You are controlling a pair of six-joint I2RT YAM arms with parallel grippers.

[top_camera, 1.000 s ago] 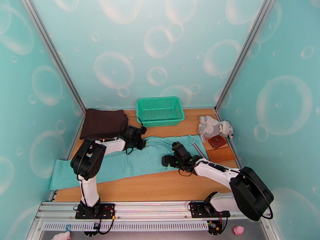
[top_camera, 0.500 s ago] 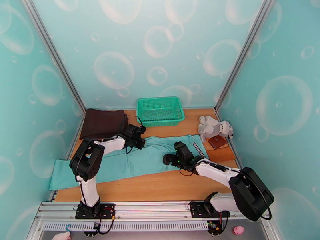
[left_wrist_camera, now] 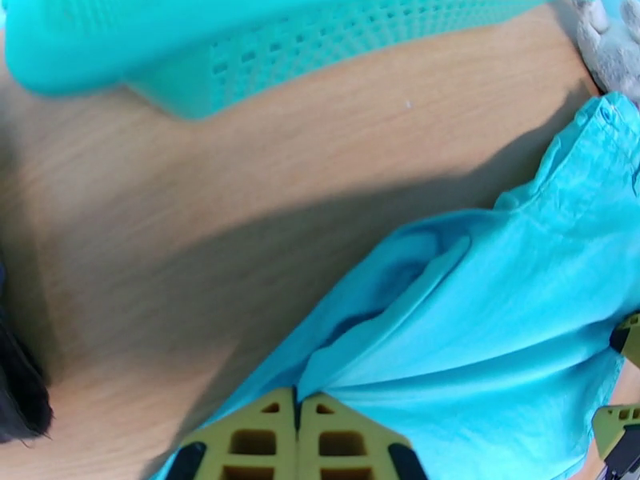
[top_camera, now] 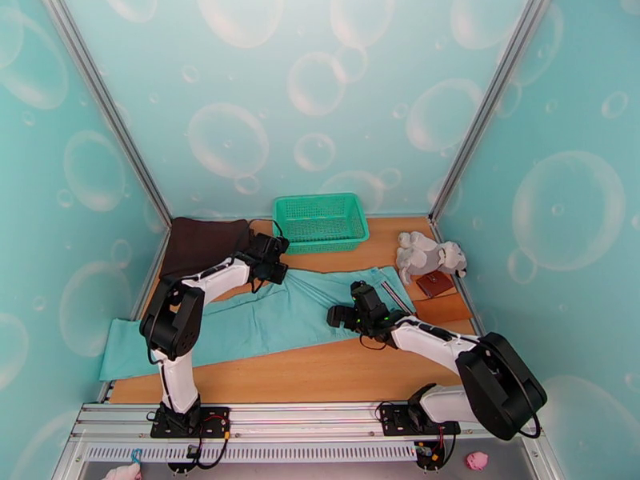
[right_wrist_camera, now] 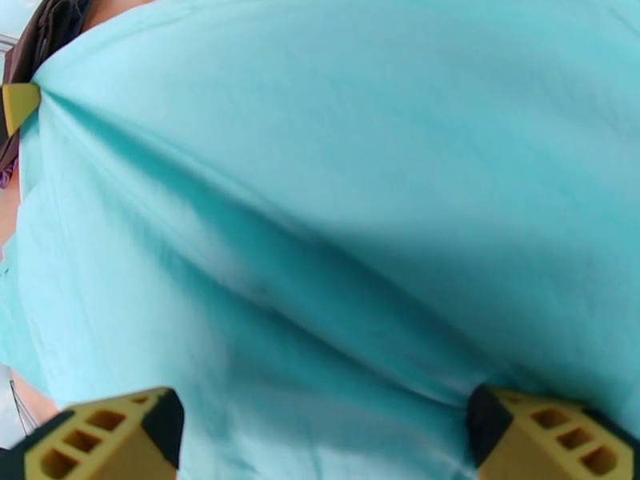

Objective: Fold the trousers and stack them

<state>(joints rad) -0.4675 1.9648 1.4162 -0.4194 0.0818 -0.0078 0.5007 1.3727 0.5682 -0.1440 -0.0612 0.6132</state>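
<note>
Pinching trousers (top_camera: 264,322) edge with left gripper (left_wrist_camera: 298,398), holding right gripper (right_wrist_camera: 320,410) spread just above them; likely pre-fold grasping. Requires closing right next.

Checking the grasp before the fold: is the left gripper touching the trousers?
Touching. The left wrist view shows the left gripper shut on the trousers, cloth puckering at its tips.
</note>
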